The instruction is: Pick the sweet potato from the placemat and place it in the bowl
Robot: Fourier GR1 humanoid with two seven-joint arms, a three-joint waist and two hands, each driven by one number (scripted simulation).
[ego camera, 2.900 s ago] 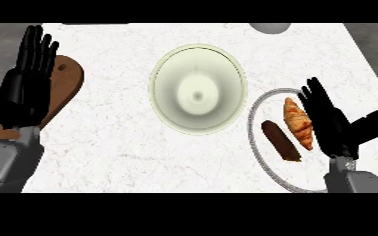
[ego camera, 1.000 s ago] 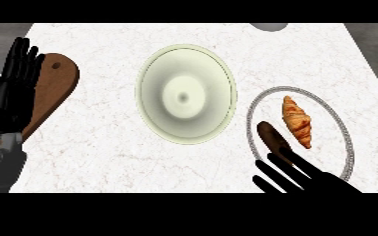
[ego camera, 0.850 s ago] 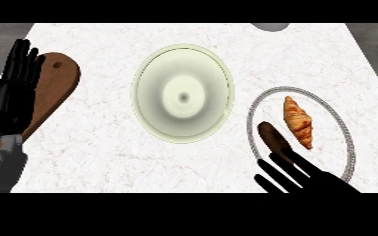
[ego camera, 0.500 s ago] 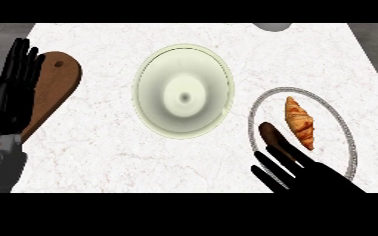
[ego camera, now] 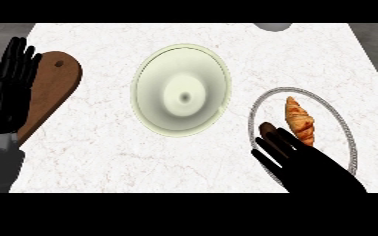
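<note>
Head view: since the frame half a second ago, the right hand [ego camera: 306, 166] has shifted slightly toward the dark sweet potato [ego camera: 267, 129], and its fingertips now overlap the near end of that item. Nothing else on the counter [ego camera: 103, 145] has changed position.

The pale green bowl [ego camera: 181, 90] sits at the centre of the counter and holds nothing. To its right lies a round grey-rimmed placemat [ego camera: 341, 125]. On it rest two items: a golden croissant [ego camera: 299, 121], lying lengthwise near the middle, and the sweet potato just beside it on the left, near the placemat's left edge. Sweet potato and croissant lie close together; whether they touch cannot be told.

The right hand enters from the lower right, fingers straight and spread apart, reaching over the lower left part of the placemat. It is not closed around the sweet potato.

The left hand [ego camera: 16, 80] shows at the left edge, fingers straight and upward, resting over a brown wooden board [ego camera: 55, 85].
</note>
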